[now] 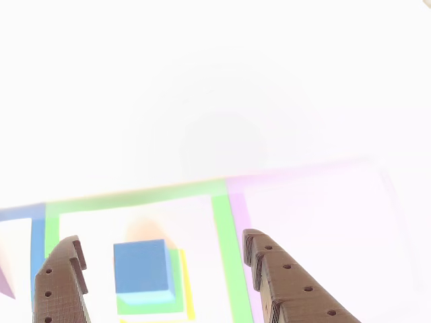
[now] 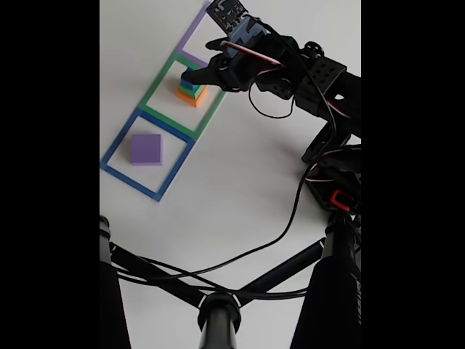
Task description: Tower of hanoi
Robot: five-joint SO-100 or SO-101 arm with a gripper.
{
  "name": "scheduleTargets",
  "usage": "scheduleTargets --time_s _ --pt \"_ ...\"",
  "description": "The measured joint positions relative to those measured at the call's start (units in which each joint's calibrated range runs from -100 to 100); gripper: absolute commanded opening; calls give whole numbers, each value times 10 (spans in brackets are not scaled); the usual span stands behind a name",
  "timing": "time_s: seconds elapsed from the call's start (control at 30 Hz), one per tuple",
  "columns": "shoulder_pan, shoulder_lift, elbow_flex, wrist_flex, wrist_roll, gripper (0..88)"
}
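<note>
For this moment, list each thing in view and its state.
end effector: open, fingers either side of the blue cube, not closed on it
blue cube: on top of the stack
green cube: under the blue
orange cube: stack bottom, inside green outline
purple slab: flat, alone inside blue outline

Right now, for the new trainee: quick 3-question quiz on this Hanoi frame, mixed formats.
1. True or false: the purple slab lies inside the blue outline.
2. In the fixed view, the stacked cubes stand in which outline? A) blue B) green C) purple
3. Fill in: the top cube of the stack is ____.

Key:
1. True.
2. B: the stack is in the green outline.
3. Blue: the blue cube shows between the fingers of the open gripper, over green.
</note>
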Motion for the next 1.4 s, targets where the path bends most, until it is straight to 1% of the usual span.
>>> scheduleTargets --time_s 0.13,0.23,0.5,0.8,1.0,1.4 --pt "0 52 41 -118 0 264" --pt "0 76 66 -181 0 262" --pt "-16 95 124 -278 0 248" --pt "-29 198 138 -420 0 241" --pt "-29 247 138 -482 0 230" --pt "-31 324 141 -569 0 192"
